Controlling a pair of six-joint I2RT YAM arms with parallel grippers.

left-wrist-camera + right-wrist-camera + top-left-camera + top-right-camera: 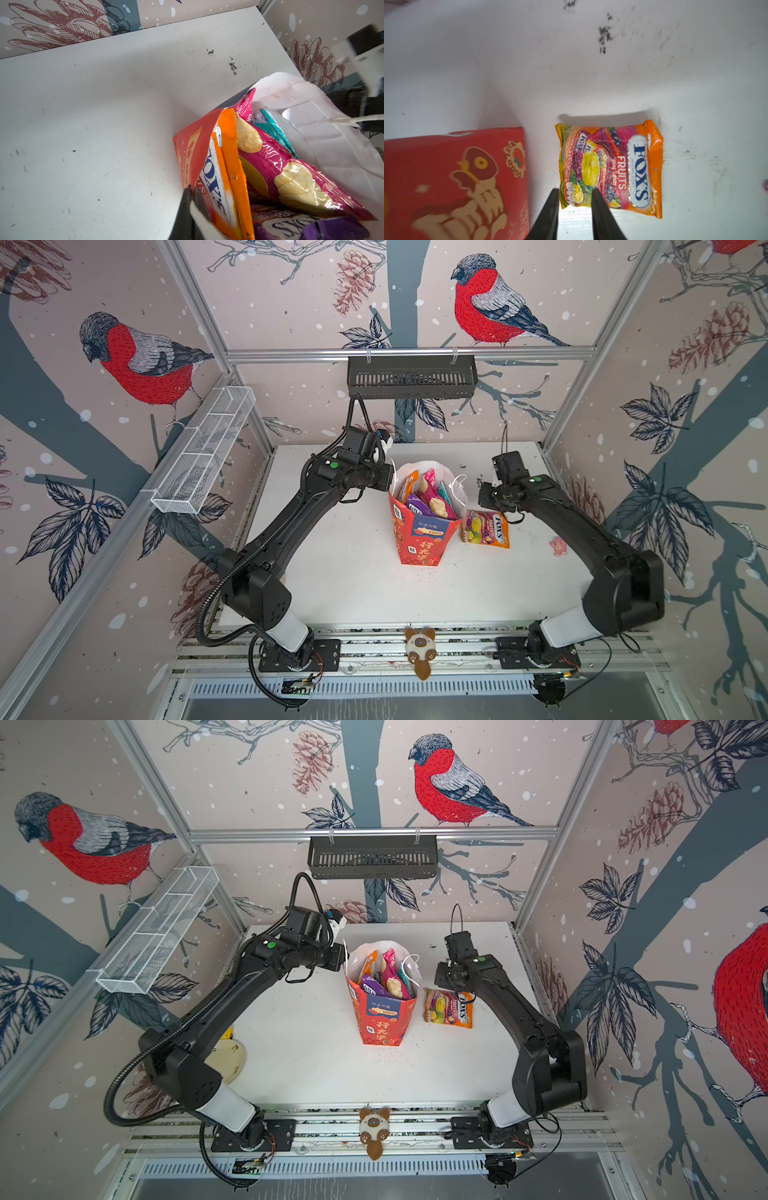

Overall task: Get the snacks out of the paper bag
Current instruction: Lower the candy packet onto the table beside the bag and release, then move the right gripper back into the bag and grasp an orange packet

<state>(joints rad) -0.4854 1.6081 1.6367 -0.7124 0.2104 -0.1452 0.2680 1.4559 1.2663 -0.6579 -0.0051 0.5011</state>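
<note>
The red paper bag (pixel 424 539) stands upright mid-table, its white inside showing. Packed inside it are a pink Lay's bag (pixel 291 166), an orange FOX'S packet (pixel 228 166), a purple packet (pixel 311 228) and a teal packet (pixel 274 128). My left gripper (pixel 192 191) is shut, pinching the bag's red wall at its left rim (pixel 392 479). Another orange FOX'S packet (pixel 612 166) lies flat on the table just right of the bag (pixel 446 176), as both top views show (pixel 486 529) (pixel 449 1007). My right gripper (pixel 575 192) hovers open over that packet's near edge, holding nothing.
A plush cat toy (pixel 420 649) lies on the front rail. At the table's right side there is a small pink object (pixel 558 546). On the back rail hangs a black basket (pixel 411 377), and on the left wall a white wire basket (pixel 203 460). A pale plate (pixel 226 1056) sits under the left arm.
</note>
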